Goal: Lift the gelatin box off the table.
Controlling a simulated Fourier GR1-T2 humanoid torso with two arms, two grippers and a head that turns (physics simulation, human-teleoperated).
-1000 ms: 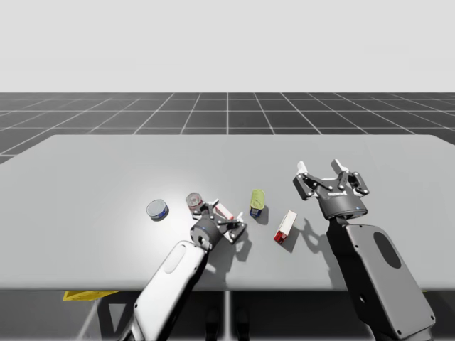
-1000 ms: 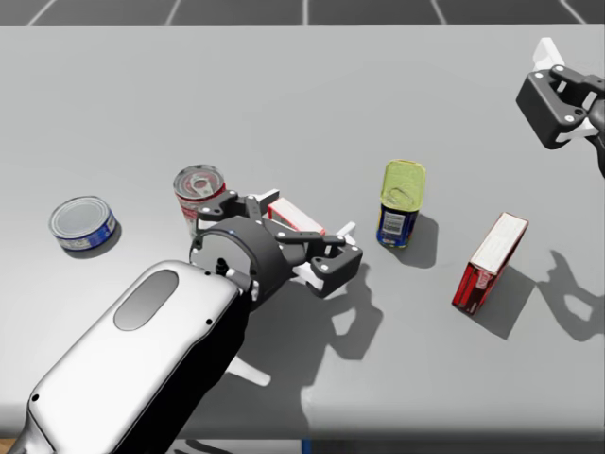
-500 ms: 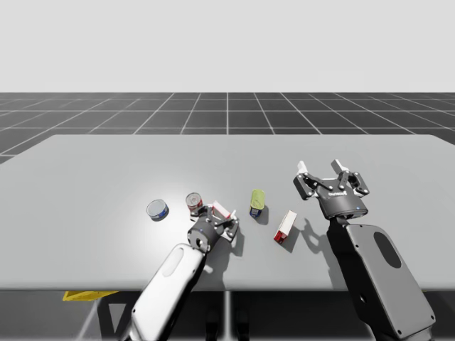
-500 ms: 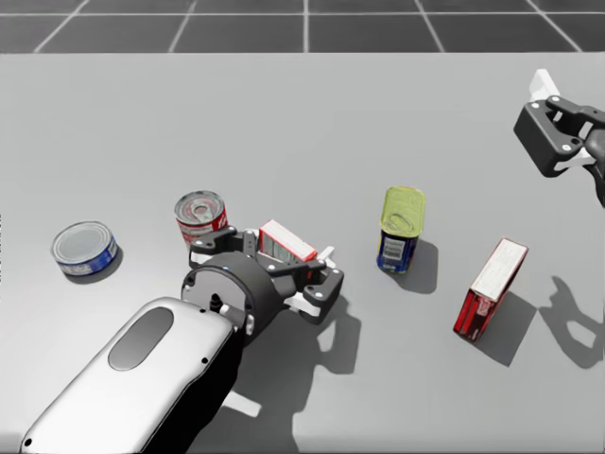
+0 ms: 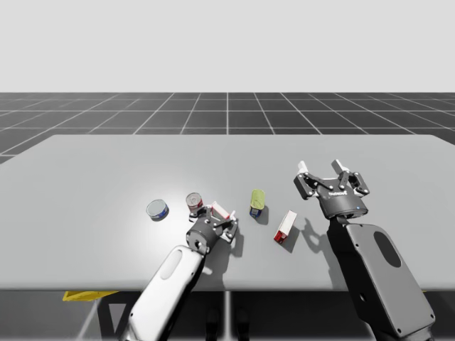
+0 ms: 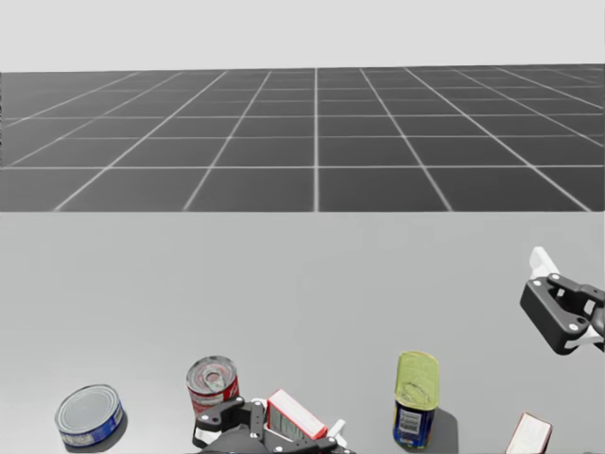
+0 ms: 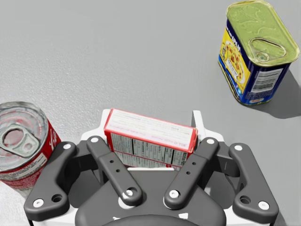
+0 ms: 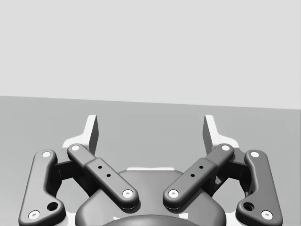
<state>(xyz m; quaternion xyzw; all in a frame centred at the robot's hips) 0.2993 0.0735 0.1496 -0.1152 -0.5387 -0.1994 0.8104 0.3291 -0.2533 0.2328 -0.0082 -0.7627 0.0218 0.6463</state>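
A small red and white box (image 7: 149,137) sits between the fingers of my left gripper (image 7: 149,120), which is shut on its two short ends. From above, the small box (image 5: 221,211) and my left gripper (image 5: 218,217) are at the table's front middle. The head view catches the small box (image 6: 294,417) and left gripper (image 6: 282,433) at its lower edge. Whether the box touches the table I cannot tell. My right gripper (image 5: 331,173) hovers open to the right, holding nothing (image 8: 150,129).
A red can (image 5: 194,202) stands close beside my left gripper. A flat blue can (image 5: 158,209) lies further left. A blue tin with a yellow top (image 5: 257,202) and a larger red box (image 5: 286,226) stand between my two grippers on the grey table (image 5: 106,177).
My head has turned upward, so the table's things slid to the lower edge. My left gripper came down around the small box and its fingers drew in on it. The right arm stayed put.
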